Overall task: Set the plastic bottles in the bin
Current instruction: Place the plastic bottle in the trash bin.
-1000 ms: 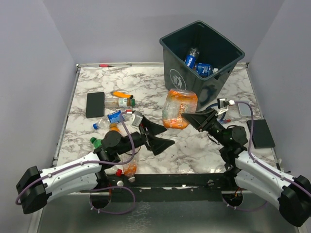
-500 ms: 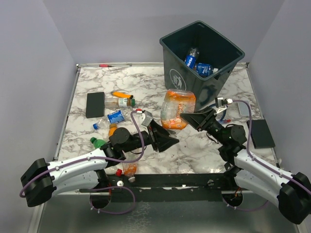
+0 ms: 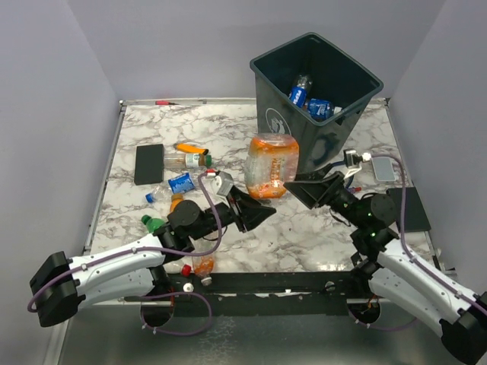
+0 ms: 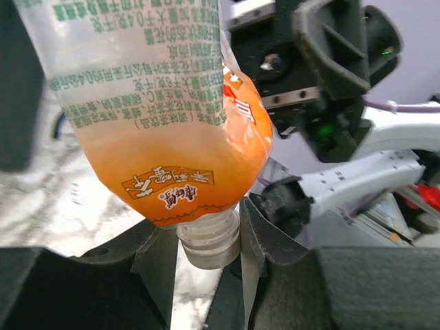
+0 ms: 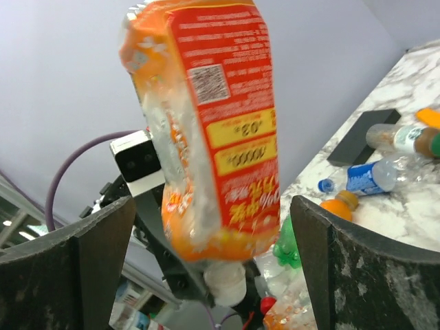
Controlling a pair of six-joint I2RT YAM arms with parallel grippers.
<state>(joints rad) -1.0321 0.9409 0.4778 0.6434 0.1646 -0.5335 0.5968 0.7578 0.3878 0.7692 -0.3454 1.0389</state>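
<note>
Before the bin [image 3: 283,114], left claw [image 4: 206,237] pinches the orange bottle [image 3: 270,163] neck-down — seemingly upside down — right claw [image 5: 210,213] spread.

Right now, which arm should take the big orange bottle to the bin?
Left, probably. The left gripper is shut on the neck of the orange bottle, while the right gripper stands open around its body, gripping nothing. The bin stands just beyond.
</note>
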